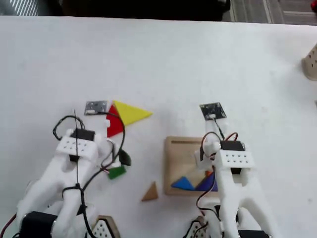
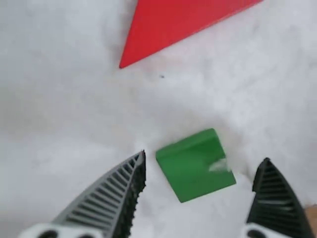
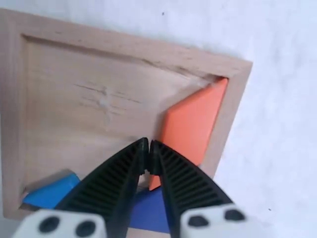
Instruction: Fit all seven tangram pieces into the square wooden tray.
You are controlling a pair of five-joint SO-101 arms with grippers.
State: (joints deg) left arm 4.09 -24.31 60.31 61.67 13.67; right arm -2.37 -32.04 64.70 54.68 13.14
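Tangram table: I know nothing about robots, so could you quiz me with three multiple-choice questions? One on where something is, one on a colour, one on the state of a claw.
1. Where is the green square?
A) held up in the air
B) on the table, between the tips of the left claw
C) stacked on another piece

2. Which piece lies in the tray?
A) the yellow one
B) the red one
C) the orange piece

3. The right claw is:
A) shut
B) wide open
C) gripping a red piece

Answers:
1 B: the left wrist view shows it flat on the table with a claw tip on either side.
2 C: the orange piece sits in a corner of the tray.
3 A: its tips meet above the tray.
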